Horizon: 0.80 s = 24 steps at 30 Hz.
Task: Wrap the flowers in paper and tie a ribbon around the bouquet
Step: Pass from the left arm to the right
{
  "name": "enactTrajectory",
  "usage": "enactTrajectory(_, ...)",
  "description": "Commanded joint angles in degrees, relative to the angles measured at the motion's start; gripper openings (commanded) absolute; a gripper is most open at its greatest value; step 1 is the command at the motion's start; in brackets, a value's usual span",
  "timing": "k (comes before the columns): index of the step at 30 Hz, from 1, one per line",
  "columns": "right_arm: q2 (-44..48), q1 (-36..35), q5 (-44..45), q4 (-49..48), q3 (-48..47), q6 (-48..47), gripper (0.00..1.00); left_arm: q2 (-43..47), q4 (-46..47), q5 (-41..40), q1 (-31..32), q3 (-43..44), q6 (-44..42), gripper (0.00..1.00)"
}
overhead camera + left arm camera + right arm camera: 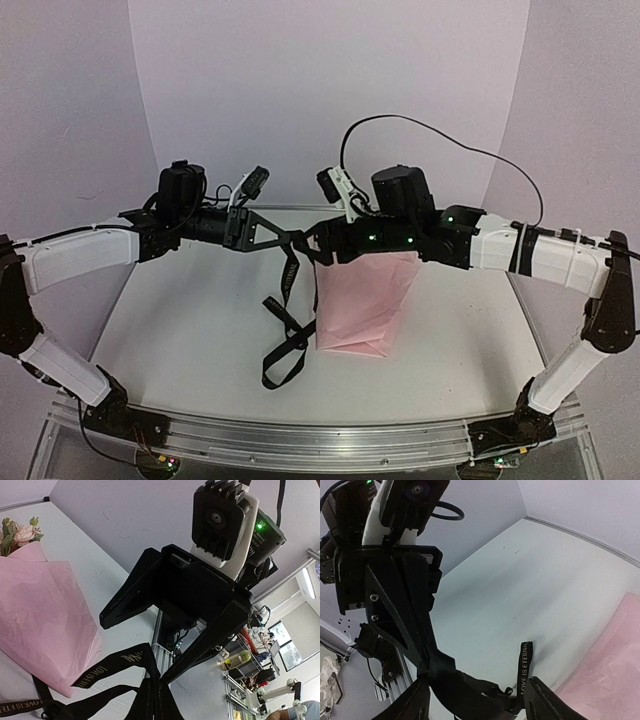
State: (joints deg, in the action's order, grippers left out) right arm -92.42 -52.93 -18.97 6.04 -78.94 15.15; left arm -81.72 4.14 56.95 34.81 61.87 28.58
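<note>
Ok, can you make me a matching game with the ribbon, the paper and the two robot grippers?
Things:
1. ribbon
2. paper
3. left gripper
4. right gripper

Clues:
A. pink
B. open wide
C. black with pale letters
D. pinched shut on the ribbon

Pairs: 1-C, 2-A, 3-D, 4-B

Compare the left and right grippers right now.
The left gripper is shut, pinching the ribbon; the right gripper is open, its jaws straddling that ribbon without gripping. The right gripper is nearer the bouquet than the left gripper. Both are raised, tips nearly meeting.
</note>
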Motion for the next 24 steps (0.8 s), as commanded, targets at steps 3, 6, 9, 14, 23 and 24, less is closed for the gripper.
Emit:
enactTrajectory(3,-2.48,-0.2,-1.99,1.53,-4.63,-0.71,0.59,0.08,1.71,1.16,-0.09,2.9,-0.98,0.0)
enactTrajectory(6,-3.24,-0.24,-1.71,2.61,-5.79,-0.01,0.45,0.05,1.93,1.07,-0.09,2.91,-0.97,0.0)
enactTrajectory(9,-3.36,-0.17,-0.27,4.2,-6.71,0.38,0.2,-0.14,2.0,0.56,-0.09,2.82,-0.74,0.0)
enactTrajectory(14,-0.27,-0.17,8.74,7.99,-4.95,0.75,0.0,-0.65,0.85,-3.07,-0.09,2.38,0.0,0.17)
enactTrajectory(23,15.39,-0.21,22.84,14.38,8.58,-0.56,0.0,4.42,-6.53,-31.91,-0.56,-4.06,3.96,0.62)
enactTrajectory(24,17.34,-0.19,23.9,14.97,10.23,-0.66,0.0,4.08,-10.25,-36.38,-0.65,-4.24,4.06,0.62)
